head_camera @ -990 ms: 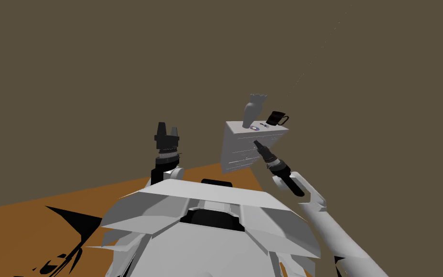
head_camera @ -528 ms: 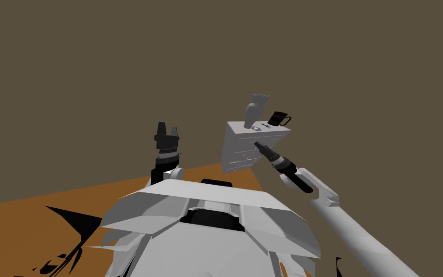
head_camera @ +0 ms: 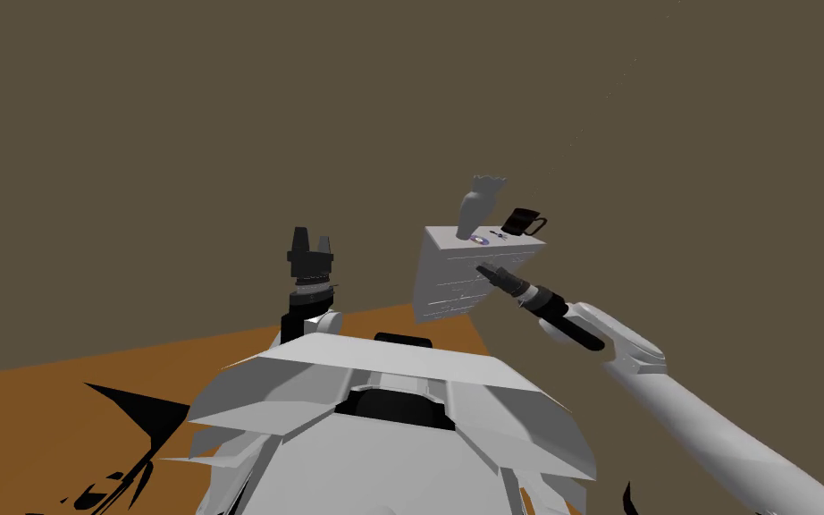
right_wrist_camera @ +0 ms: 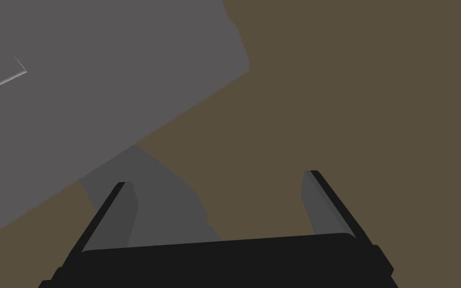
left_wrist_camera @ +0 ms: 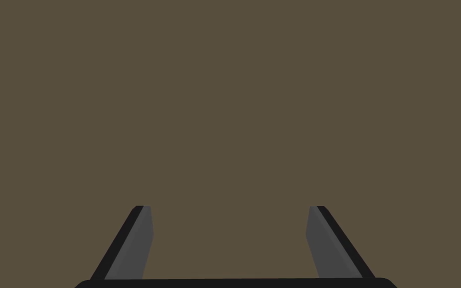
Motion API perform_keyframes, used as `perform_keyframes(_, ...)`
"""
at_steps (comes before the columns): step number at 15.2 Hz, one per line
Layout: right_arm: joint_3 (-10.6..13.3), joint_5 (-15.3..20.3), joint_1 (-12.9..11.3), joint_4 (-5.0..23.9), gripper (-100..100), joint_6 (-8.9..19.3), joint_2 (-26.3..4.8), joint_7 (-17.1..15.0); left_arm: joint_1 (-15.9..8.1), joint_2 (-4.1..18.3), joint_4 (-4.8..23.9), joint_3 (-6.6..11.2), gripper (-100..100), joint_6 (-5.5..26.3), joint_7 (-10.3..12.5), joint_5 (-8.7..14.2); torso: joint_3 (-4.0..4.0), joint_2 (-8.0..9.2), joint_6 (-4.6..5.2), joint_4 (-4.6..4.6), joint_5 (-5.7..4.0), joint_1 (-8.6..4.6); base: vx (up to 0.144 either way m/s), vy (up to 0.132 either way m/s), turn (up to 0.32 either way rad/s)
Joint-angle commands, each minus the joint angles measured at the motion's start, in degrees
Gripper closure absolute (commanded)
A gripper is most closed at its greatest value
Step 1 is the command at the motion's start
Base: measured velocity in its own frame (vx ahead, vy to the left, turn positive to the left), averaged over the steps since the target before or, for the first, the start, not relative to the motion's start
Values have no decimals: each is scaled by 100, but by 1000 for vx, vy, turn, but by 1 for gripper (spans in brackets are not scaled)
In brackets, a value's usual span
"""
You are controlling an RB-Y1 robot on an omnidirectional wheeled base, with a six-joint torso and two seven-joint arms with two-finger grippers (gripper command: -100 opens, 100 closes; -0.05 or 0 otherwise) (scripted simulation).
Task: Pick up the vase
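Observation:
A grey vase (head_camera: pixel 475 207) with a flared, ragged rim stands upright on the near left part of a pale grey drawer chest (head_camera: pixel 455 282). My right gripper (head_camera: pixel 483 267) is open and hangs in front of the chest's drawer fronts, below the vase and apart from it. In the right wrist view the right gripper (right_wrist_camera: pixel 219 177) faces past the chest (right_wrist_camera: pixel 99 100). A darker grey shape (right_wrist_camera: pixel 169 200) juts from the chest's edge beside one finger; I cannot tell whether it is the vase. My left gripper (head_camera: pixel 311 241) is raised to the chest's left, its fingers (left_wrist_camera: pixel 137 240) open and empty.
A black mug (head_camera: pixel 523 222) stands tilted on the chest's right part, with a small disc (head_camera: pixel 477 240) and a tiny dark item (head_camera: pixel 495 234) between it and the vase. An olive-brown wall (head_camera: pixel 222 134) rises behind. Orange-brown floor (head_camera: pixel 88 393) lies at the lower left.
My right arm has swung outward to the right and lies flatter. Its gripper tip has crept slightly right along the chest's front. The left arm has not moved.

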Motion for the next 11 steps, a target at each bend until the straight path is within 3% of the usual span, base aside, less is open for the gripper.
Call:
perform_keyframes(1,-21,23,8,15,-100,-14,-210,-11,0,0,0,0,0,0,0,0,0,0,0,0,0,0,1,7,1)
perform_keyframes(2,-78,200,-96,303,-100,-167,-393,-72,0,0,0,0,0,0,0,0,0,1,1,0,0,0,4,14,50)
perform_keyframes(5,-78,200,-96,303,-100,-167,-702,-72,0,0,0,0,0,0,0,0,0,-1,0,0,0,1,4,11,32)
perform_keyframes(6,-134,378,-199,563,-100,-327,-886,-133,0,0,0,0,0,0,0,0,0,0,1,0,0,0,2,15,57)
perform_keyframes(9,-134,378,-199,591,-100,-327,-1195,-133,0,0,0,0,0,0,0,0,0,-1,0,0,1,3,5,13,30)
perform_keyframes(10,-190,557,-300,848,-100,-494,-1379,-194,0,0,0,0,0,0,0,0,0,0,1,0,0,1,6,15,52)
perform_keyframes(11,-190,557,-300,880,-100,-494,-1517,-194,0,0,0,0,0,0,0,0,0,-1,-1,0,1,3,9,18,75)
